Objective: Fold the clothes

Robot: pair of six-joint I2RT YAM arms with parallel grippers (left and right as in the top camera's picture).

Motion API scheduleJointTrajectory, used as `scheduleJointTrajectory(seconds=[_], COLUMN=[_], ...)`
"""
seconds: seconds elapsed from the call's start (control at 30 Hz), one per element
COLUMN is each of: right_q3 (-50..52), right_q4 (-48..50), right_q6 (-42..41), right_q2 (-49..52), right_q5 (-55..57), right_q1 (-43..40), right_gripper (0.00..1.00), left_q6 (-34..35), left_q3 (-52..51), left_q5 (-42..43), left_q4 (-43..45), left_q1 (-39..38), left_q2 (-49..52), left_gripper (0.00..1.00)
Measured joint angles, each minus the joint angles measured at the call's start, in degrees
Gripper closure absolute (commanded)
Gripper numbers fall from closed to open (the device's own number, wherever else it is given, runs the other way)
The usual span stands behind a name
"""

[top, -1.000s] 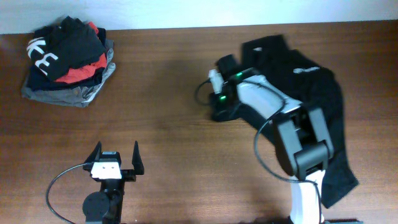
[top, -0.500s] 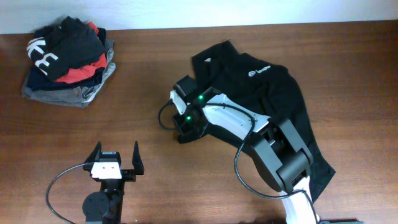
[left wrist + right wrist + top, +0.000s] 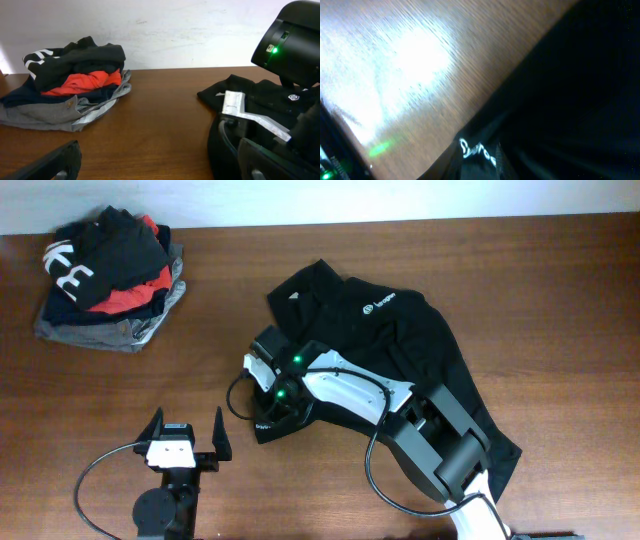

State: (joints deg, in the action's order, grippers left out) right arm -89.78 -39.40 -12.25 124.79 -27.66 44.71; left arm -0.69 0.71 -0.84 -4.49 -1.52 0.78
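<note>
clothes [image 3: 405,340], one black top, lie spread over the right half of the table [image 3: 300,250]. right claw [image 3: 268,420] sits at the top's left edge; whether it grips cloth, cannot tell. left claw [image 3: 188,420] gapes wide, empty.

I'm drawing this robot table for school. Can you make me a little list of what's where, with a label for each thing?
Table: brown wood
Black top: lying rumpled right of the middle, not folded, white logo facing up
Clothes pile: far left corner; black, red, navy and grey pieces stacked
Left gripper: open, empty, near the front edge, apart from all clothes
Right gripper: down at the edge of the top nearest the left gripper; open or shut cannot be told
</note>
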Motion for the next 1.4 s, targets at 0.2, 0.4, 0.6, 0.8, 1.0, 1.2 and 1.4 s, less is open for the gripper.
scheduleJointTrajectory(seconds=[0.2, 0.4, 0.6, 0.8, 1.0, 1.2, 1.4], right_q3=[-7.02, -24.5, -33.03, -33.27, -32.61, -21.84, -7.89], right_q4=[-12.85, -32.98, -41.9, -52.87, -57.48, -57.59, -54.16], right_q6=[-0.42, 2.08, 2.86, 3.41, 3.21, 2.71, 0.0], right_q2=[0.0, -0.39, -2.32, -2.36, -2.51, -5.73, -12.33], right_q5=[4.07, 12.55, 22.29, 25.27, 24.61, 25.18, 29.42], right_q1=[-3.17, -9.92, -20.31, -32.83, -41.29, -43.25, -43.3], right_gripper=[0.24, 0.01, 0.01, 0.01, 0.01, 0.0, 0.01], left_q6=[0.0, -0.02, -0.02, 0.0, -0.02, -0.02, -0.02], left_q3=[0.0, 0.0, 0.0, 0.0, 0.0, 0.0, 0.0], left_q5=[0.0, -0.02, 0.0, -0.02, 0.0, 0.0, 0.0], left_q4=[0.0, 0.0, 0.0, 0.0, 0.0, 0.0, 0.0], left_q1=[0.0, 0.0, 0.0, 0.0, 0.0, 0.0, 0.0], left_q2=[0.0, 0.02, 0.0, 0.0, 0.02, 0.02, 0.0], left_gripper=[0.01, 0.01, 0.01, 0.01, 0.01, 0.01, 0.01])
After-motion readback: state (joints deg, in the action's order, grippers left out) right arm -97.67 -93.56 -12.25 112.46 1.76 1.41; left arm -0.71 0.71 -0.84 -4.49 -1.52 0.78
